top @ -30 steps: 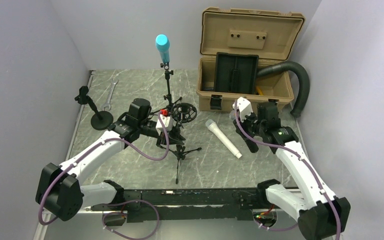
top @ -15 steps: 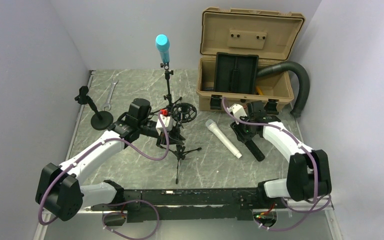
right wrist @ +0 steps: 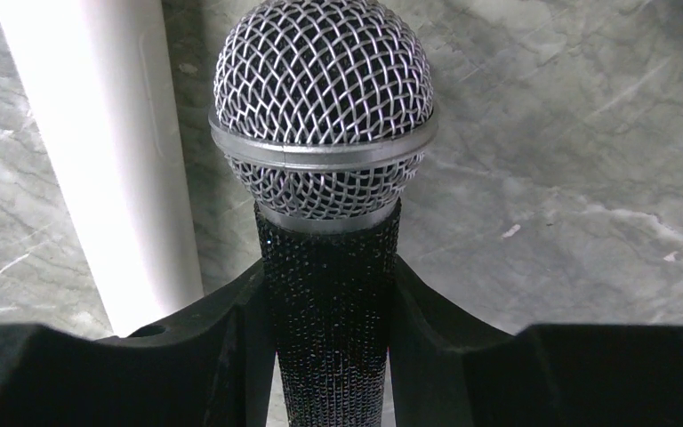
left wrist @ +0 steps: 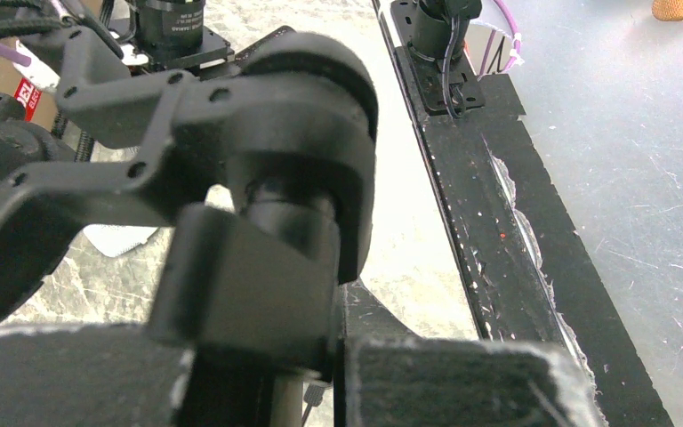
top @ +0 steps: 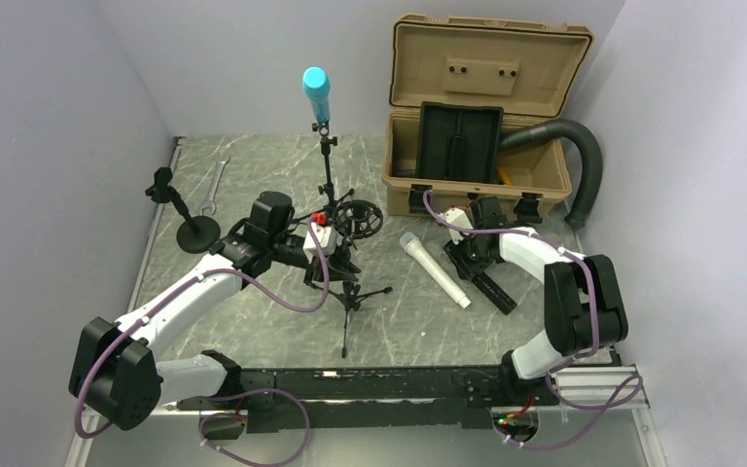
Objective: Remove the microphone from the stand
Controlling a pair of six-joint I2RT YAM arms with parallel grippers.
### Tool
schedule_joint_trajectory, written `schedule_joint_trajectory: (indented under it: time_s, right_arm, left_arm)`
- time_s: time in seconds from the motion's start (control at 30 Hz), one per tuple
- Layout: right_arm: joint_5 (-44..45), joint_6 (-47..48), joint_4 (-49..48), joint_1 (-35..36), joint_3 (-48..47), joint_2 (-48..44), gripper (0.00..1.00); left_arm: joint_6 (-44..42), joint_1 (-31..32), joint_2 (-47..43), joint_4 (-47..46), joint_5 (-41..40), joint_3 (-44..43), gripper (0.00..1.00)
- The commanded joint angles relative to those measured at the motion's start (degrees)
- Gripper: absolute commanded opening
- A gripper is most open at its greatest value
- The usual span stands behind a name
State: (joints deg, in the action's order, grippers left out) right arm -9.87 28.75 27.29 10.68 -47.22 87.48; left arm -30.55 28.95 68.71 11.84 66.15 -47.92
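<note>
The black microphone (right wrist: pixel 323 98), with a silver mesh head and a sparkly black handle, sits between the fingers of my right gripper (right wrist: pixel 331 311), which is shut on the handle. From above, that microphone (top: pixel 499 294) lies low over the table right of centre, with the right gripper (top: pixel 474 263) at its upper end. The black tripod stand (top: pixel 349 290) with its ring mount (top: pixel 359 220) is at the middle. My left gripper (top: pixel 329 265) is shut on the stand. Up close, the stand's black joint (left wrist: pixel 267 205) fills the view above the left gripper (left wrist: pixel 338 374).
A white microphone (top: pixel 435 270) lies on the table just left of the black one, also seen as a white tube (right wrist: pixel 98 151). A blue microphone (top: pixel 316 89) tops a thin pole behind. An open tan case (top: pixel 545 180), a corrugated hose (top: pixel 588 161), a small round-based stand (top: pixel 195 232) and a wrench (top: pixel 214 185) are farther back.
The right arm has folded in, its elbow swinging up toward the case, and the gripper has come down close to the table with the black microphone. The left arm and the stand have not moved.
</note>
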Motion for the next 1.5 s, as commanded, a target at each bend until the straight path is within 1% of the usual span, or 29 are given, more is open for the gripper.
schedule_joint_trajectory:
  time_s: [0.0, 0.1, 0.33, 0.4, 0.5, 0.63, 0.83, 1.07, 1.37, 1.43, 1.47]
  right_arm:
    - [-0.63, -0.37, -1.73, -0.04, -1.31, 2.83, 0.22]
    - [-0.56, -0.89, -1.58, 0.44, -1.88, 4.69, 0.31]
    - [0.12, -1.53, -2.08, 1.29, -2.21, 6.12, 0.35]
    - [-0.10, -1.66, -1.87, 1.35, -2.43, 6.21, 0.39]
    - [-0.57, -1.85, -1.44, 1.27, -2.70, 6.34, 0.48]
    - [-0.42, -2.02, -1.51, 1.34, -2.74, 5.98, 0.52]
    - [-0.82, -2.24, -0.58, 1.25, -3.33, 4.04, 0.64]
    - [-1.19, -3.16, 1.50, 1.30, -6.82, -1.22, 0.78]
    - [0.00, -2.52, 7.11, 1.30, -14.31, -10.94, 0.84]
    - [-2.27, -2.23, 9.76, 1.28, -16.15, -13.74, 0.85]
    - [-4.90, -1.62, 10.84, 1.32, -16.99, -15.37, 0.85]
  left_arm:
    - [-3.68, -0.41, 0.46, 1.12, -7.17, -0.59, 0.00]
    - [-4.16, -0.39, 0.33, 1.22, -7.06, -0.57, 0.00]
    - [-4.36, -0.42, -0.14, 0.74, -7.17, 0.06, 0.00]
    - [-4.29, -0.48, -0.05, 0.82, -7.25, -0.04, 0.00]
    - [-4.28, -0.45, -0.11, 1.01, -7.24, -0.11, 0.00]
    - [-4.52, -0.42, -0.48, 0.93, -7.20, 0.18, 0.00]
    - [-4.66, -0.47, -0.98, 0.91, -7.55, 0.48, 0.00]
    - [-4.68, -0.63, -0.87, 1.00, -7.48, 0.50, 0.00]
    - [-2.63, -1.78, -2.07, -2.35, -5.86, 2.18, 0.00]
    - [-1.73, -2.09, -2.17, -2.84, -5.12, 2.10, 0.00]
    - [-1.23, -2.20, -2.05, -2.98, -4.69, 1.90, 0.00]
